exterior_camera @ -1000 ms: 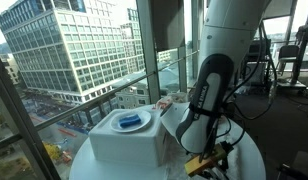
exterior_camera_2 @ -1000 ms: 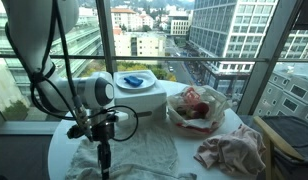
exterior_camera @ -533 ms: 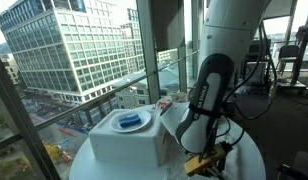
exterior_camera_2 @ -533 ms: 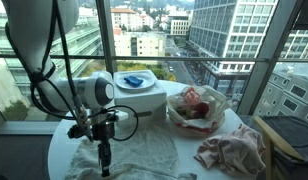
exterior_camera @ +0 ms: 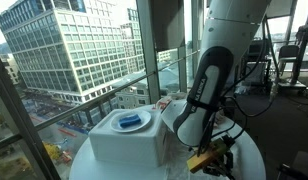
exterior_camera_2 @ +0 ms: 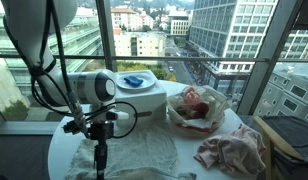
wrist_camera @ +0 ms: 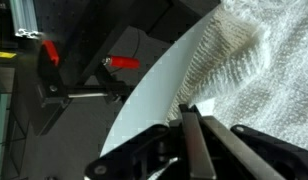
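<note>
- Pinching the towel now: my jaws, apart a second ago, have clamped together on its edge.
- I judge the grasp made.

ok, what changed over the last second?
The gripper closed its jaws on the edge of the white towel, and the arm rose slightly, apparently drawing that edge up with it. The white box, the plastic bag and the pinkish cloth stayed where they were.
</note>
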{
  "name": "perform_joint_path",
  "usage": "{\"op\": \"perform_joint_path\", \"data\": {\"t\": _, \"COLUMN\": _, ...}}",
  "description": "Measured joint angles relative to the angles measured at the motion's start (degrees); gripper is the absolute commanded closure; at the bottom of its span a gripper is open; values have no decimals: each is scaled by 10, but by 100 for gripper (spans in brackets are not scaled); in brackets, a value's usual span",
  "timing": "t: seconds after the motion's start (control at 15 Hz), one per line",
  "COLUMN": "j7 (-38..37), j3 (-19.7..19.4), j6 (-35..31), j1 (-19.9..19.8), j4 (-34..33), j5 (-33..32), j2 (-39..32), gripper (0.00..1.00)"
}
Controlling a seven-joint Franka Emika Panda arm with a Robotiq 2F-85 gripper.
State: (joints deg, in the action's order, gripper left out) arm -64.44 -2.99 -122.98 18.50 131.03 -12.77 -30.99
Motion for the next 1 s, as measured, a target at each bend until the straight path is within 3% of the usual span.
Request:
{"op": "perform_joint_path", "data": {"t": 0.27, "j7": -3, "j3": -1, "j6": 70, "j1": -18, "j4": 0, "j5": 19, "j2": 2, "gripper": 99}}
{"op": "perform_joint_path", "data": {"t": 0.67, "j7": -3, "j3": -22, "j6": 99, "j1": -78, "j4": -1, "j5": 41, "j2": -32, "gripper": 99}}
{"op": "perform_joint_path", "data": {"t": 0.73, "j7": -3, "j3": -26, "j6": 101, "j1": -86, "j4": -2, "j5": 43, "j2": -39, "gripper": 81}}
{"op": "perform_joint_path", "data": {"t": 1.0, "j7": -8, "j3": -35, "j6": 106, "j1": -102, "j4": -8, "j5": 51, "j2": -51, "gripper": 49}}
